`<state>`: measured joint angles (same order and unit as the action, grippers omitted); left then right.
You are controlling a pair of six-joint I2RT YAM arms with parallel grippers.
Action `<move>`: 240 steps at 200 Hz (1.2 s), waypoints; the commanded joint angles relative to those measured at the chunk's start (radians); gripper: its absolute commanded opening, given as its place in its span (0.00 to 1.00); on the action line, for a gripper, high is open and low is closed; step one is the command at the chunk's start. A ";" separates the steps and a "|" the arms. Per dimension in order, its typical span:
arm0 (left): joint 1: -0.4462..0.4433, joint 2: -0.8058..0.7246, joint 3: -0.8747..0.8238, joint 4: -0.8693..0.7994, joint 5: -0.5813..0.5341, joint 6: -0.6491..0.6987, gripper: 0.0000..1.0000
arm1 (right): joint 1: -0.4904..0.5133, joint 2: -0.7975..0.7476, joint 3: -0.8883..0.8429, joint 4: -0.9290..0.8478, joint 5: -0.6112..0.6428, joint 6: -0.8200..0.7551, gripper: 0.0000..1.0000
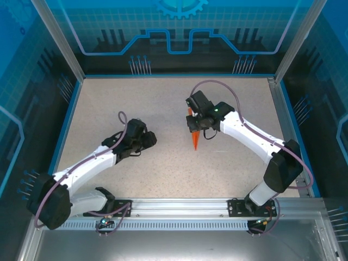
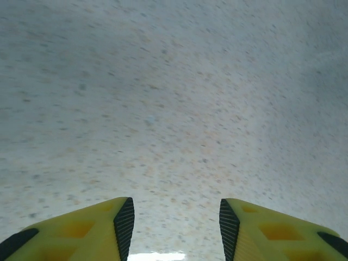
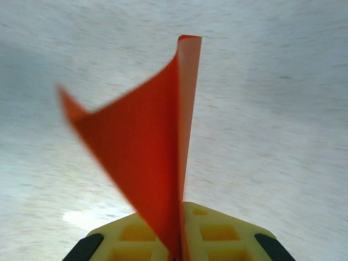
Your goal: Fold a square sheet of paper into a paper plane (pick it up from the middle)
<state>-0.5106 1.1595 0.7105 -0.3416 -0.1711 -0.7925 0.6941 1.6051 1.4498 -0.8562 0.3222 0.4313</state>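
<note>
Right of the table's middle, the slim pointed bright orange paper plane [image 1: 195, 140] points its tip toward the near edge, pinched at its crease by the right tool [image 3: 178, 246], clamped tight. The left tool [image 2: 176, 225] stands half open, holding nothing, over the speckled beige table [image 1: 163, 98].

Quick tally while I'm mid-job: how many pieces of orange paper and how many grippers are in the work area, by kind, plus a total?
folded orange paper: 1, pinched upright in the right gripper
grippers: 2, the right one shut on the paper and the left gripper open over bare table
Total: 3
</note>
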 commanded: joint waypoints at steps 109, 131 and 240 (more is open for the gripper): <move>0.017 -0.351 -0.159 -0.133 -0.300 -0.121 0.56 | 0.303 0.729 0.570 -0.583 0.231 0.139 0.17; 0.018 -0.378 -0.158 -0.163 -0.302 -0.123 0.56 | 0.326 0.811 0.682 -0.573 0.134 0.156 0.21; 0.017 -0.287 -0.199 0.057 0.015 -0.064 0.62 | -0.029 0.132 -0.161 0.280 -0.641 0.082 0.74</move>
<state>-0.4999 0.7956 0.5343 -0.4290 -0.3492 -0.9020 0.7956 1.7390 1.4509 -0.7895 -0.0731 0.5182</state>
